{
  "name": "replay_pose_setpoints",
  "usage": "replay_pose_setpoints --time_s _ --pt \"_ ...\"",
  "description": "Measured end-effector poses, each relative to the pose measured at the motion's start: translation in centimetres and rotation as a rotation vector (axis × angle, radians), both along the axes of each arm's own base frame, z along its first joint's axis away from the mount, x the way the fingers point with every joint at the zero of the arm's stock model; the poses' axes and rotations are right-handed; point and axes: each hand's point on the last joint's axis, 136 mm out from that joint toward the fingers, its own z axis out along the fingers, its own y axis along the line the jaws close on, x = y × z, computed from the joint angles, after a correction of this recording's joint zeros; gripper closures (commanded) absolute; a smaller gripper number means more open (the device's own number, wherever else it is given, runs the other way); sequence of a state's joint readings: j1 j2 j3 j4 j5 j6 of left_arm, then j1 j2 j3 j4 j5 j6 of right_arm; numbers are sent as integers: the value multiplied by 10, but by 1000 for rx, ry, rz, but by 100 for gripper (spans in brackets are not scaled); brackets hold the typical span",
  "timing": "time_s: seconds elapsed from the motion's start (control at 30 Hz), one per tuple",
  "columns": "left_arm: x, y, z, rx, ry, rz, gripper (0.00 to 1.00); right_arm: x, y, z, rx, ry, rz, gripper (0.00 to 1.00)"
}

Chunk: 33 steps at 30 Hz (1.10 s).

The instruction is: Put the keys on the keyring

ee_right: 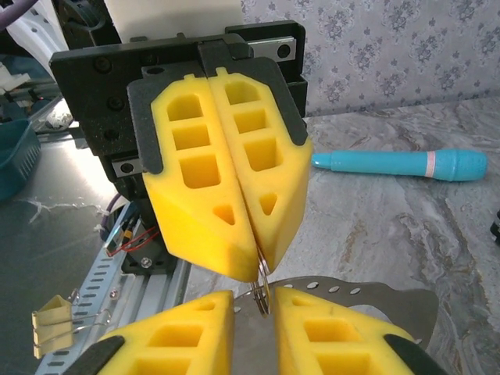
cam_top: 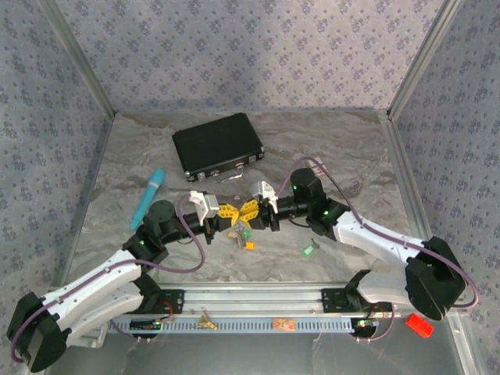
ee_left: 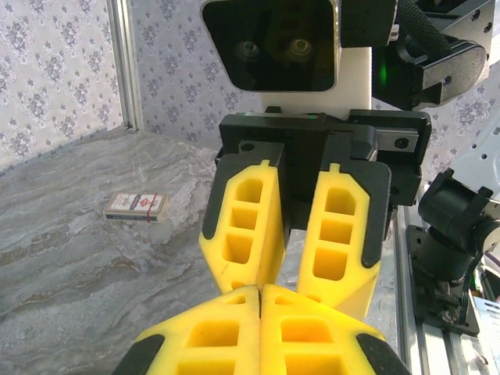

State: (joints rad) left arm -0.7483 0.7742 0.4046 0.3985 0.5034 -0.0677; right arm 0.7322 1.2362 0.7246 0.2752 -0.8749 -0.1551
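My two grippers meet tip to tip above the middle of the table. The left gripper [cam_top: 229,212] [ee_left: 260,291] is shut on a small silvery split ring, the keyring [ee_right: 263,291]. Its yellow fingertips [ee_right: 250,251] pinch the ring's upper edge. The right gripper [cam_top: 251,211] [ee_right: 255,301] stands open, one finger on each side of the ring, which shows edge-on in the gap. A flat grey metal piece with small holes [ee_right: 355,293] lies behind those fingers. Keys [cam_top: 238,231] hang just under the grippers, one with a yellow head [cam_top: 250,244]. A green-headed key [cam_top: 308,250] lies on the table to the right.
A black case [cam_top: 217,146] lies at the back. A teal stick [cam_top: 148,197] [ee_right: 398,162] lies on the left. A white-and-pink card [ee_left: 136,206] rests on the marble. On the front rail are a binder clip [cam_top: 207,320] [ee_right: 55,328] and a red item [cam_top: 419,324].
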Motion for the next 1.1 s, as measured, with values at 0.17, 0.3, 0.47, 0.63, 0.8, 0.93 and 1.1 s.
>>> replay_pose_setpoints --time_s 0.17,0.3,0.47,0.63,0.8,0.93,1.1 --pt "-1 0 1 -2 -1 -6 100 0 2 0 5 10 2 90" --pt "-1 0 1 -3 -3 -9 100 1 2 1 7 15 2 100" --pt "0 0 0 2 -5 2 68 1 2 0 3 23 1 100" --pt "6 8 -11 50 18 71 39 6 0 -8 -66 5 -21 100" --pt "8 18 -23 155 37 115 44 10 -5 -15 -185 -46 -47 100" --pt "7 22 -31 227 43 116 49 7 -5 -15 -271 -106 -38 100" --pt "6 20 -43 285 52 90 59 4 -3 -21 -358 -157 -18 100"
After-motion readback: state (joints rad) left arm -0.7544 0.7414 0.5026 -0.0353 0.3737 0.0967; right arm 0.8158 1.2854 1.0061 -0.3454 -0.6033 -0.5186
